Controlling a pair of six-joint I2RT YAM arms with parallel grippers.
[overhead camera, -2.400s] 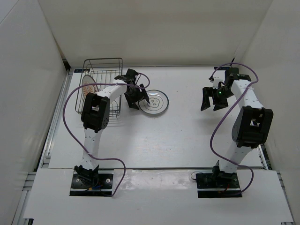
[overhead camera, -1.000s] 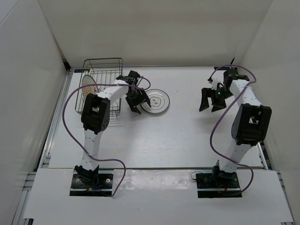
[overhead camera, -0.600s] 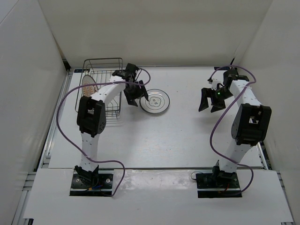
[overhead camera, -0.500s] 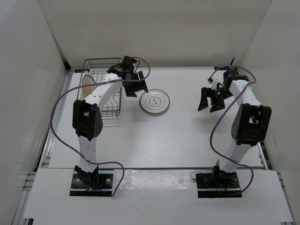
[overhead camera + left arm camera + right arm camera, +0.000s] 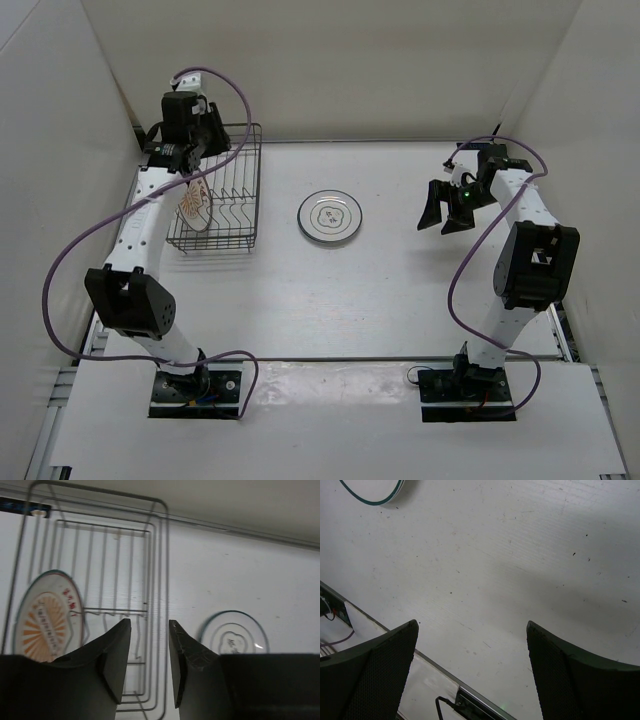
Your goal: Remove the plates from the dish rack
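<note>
White walls (image 5: 330, 60) box in a white table (image 5: 400, 290). From above, the dish rack (image 5: 215, 190) sits far left with the sunburst plate (image 5: 195, 205) upright inside, and a ringed plate (image 5: 331, 216) lies flat mid-table. The left gripper (image 5: 193, 155) hovers over the rack's far end. The right gripper (image 5: 443, 208) hangs spread and empty, well apart.

In the left wrist view its fingers (image 5: 116, 655) are narrowly parted, holding nothing.

In the right wrist view the fingers (image 5: 370, 670) gape over bare table.

The step is likely a reach for the sunburst plate; next comes lowering onto its rim and pinching.

back wall (image 5: 330, 60), L wall (image 5: 50, 150), R wall (image 5: 600, 100): plain white panels | table (image 5: 400, 290): white top, scuffed, small dark specks | near edge: white board strip (image 5: 330, 400) | alu rail (image 5: 566, 340) along table's R side | light: even, soft shadows
</note>
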